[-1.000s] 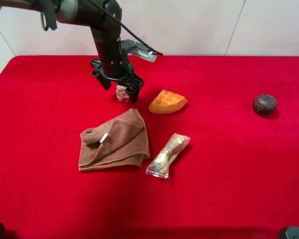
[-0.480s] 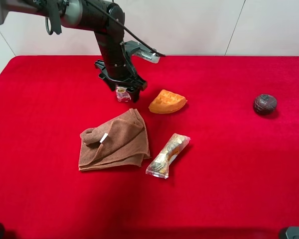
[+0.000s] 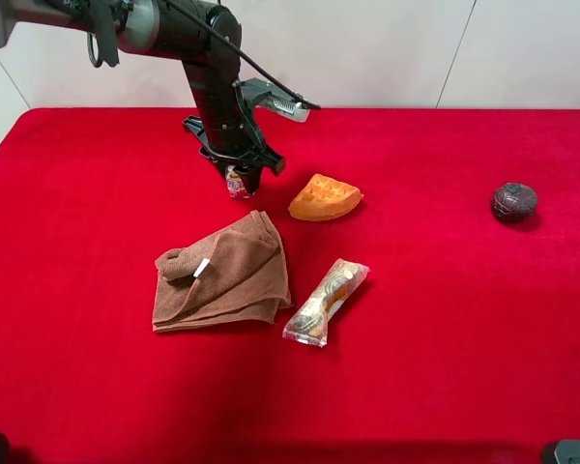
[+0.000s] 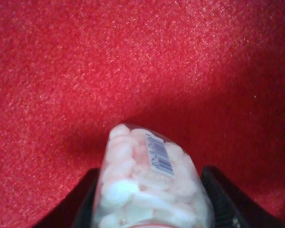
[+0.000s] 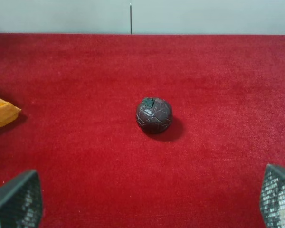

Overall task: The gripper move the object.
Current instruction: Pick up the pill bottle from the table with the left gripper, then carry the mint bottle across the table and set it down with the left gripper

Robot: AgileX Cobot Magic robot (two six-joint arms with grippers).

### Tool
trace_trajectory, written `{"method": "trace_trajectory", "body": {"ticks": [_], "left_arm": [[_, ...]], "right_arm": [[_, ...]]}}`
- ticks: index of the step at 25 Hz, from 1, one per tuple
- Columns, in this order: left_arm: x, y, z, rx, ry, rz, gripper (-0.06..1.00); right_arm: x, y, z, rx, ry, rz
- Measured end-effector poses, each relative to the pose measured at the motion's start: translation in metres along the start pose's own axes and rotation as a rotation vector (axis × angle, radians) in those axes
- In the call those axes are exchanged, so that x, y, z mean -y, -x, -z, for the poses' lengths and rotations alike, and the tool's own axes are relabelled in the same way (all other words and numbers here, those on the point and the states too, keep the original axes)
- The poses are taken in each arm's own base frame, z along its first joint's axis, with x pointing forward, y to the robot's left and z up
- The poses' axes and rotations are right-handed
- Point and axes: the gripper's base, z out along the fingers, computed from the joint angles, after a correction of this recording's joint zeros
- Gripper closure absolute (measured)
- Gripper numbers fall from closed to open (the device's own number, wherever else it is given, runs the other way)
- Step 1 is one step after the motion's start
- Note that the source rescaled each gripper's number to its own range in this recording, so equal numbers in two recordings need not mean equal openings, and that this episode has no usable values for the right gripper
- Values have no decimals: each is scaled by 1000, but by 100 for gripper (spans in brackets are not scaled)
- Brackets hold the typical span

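The object, a small clear glass bottle [image 3: 237, 184] filled with pale pieces, stands on the red table at the back, left of centre. My left gripper [image 3: 240, 174], a black claw on a thick black arm, comes down from above with its fingers closed against the bottle's sides. In the left wrist view the bottle [image 4: 147, 185] fills the gap between the two dark fingers [image 4: 83, 204], its barcode label showing. My right gripper [image 5: 147, 206] is open and empty above the table, facing a dark brown ball [image 5: 154, 115].
An orange waffle piece [image 3: 325, 197] lies just right of the bottle. A brown cloth [image 3: 222, 273] lies in front of it, with a clear snack packet [image 3: 325, 301] to its right. The dark ball [image 3: 514, 201] sits far right.
The left gripper's fingers have narrowed from wide open to closed against the bottle. The bottle has stayed in place, and nothing else has moved.
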Motion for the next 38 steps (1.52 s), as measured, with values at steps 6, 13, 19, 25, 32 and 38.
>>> {"method": "trace_trajectory", "body": {"ticks": [6, 13, 19, 25, 32, 38], "left_arm": [[0, 0, 0, 0, 0, 0, 94], [0, 2, 3, -3, -1, 0, 94], [0, 13, 23, -6, -1, -3, 94], [-1, 22, 44, -8, -4, -5, 94], [1, 29, 77, -37, -9, 34, 94], [14, 37, 91, 18, -10, 31, 94]], "right_arm": [[0, 0, 0, 0, 0, 0], [0, 0, 0, 0, 0, 0], [0, 0, 0, 0, 0, 0], [0, 0, 0, 0, 0, 0], [0, 0, 0, 0, 0, 0], [0, 0, 0, 0, 1, 0]]}}
